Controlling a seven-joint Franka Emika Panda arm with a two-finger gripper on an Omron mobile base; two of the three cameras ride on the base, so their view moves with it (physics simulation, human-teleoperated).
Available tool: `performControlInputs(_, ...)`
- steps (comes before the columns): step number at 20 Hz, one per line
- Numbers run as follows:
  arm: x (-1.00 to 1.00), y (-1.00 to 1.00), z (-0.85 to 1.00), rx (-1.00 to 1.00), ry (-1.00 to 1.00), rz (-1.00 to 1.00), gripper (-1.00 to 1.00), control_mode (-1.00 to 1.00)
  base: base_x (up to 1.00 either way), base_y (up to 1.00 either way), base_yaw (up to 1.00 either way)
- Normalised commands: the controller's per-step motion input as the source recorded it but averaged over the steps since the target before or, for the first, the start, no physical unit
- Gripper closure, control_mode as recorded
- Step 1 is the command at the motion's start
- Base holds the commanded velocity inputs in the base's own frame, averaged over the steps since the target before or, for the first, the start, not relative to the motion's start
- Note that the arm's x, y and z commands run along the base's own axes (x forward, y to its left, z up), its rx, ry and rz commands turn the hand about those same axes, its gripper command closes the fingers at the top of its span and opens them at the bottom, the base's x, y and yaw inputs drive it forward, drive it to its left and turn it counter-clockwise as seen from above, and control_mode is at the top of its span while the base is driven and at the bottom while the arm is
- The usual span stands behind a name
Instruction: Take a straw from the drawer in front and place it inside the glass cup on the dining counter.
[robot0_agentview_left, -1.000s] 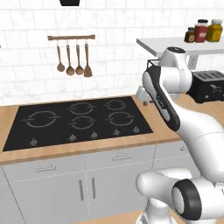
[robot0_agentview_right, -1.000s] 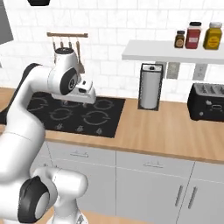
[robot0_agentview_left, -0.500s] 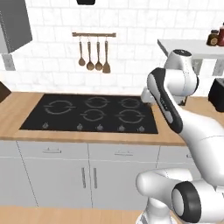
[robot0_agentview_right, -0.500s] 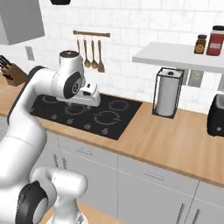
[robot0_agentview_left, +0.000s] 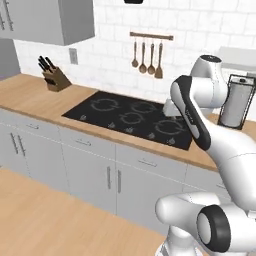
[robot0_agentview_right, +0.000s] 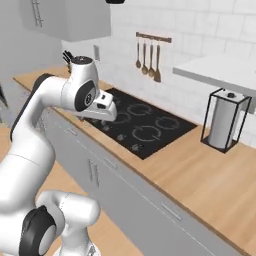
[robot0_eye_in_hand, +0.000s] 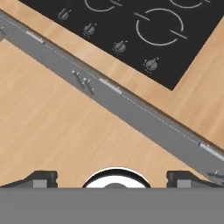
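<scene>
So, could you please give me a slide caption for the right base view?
White arm raised in front of the wall counter, beside the black cooktop, a paper-towel holder to the right.

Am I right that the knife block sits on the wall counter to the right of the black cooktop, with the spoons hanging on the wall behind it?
Not quite. In the left base view the knife block stands on the wall counter to the left of the black cooktop, not the right. The spoons do hang on the wall behind the cooktop.
</scene>
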Motion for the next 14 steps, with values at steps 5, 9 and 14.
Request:
performControlInputs(5, 0.0, 0.0, 0.0, 0.0, 0.0, 0.0, -1.0, 1.0, -0.16, -0.83, 0.56)
performControlInputs(9, 0.0, 0.0, 0.0, 0.0, 0.0, 0.0, -1.0, 1.0, -0.24, -0.86, 0.49)
performControlInputs(14, 0.0, 0.0, 0.0, 0.0, 0.0, 0.0, -1.0, 1.0, -0.09, -0.69, 0.42)
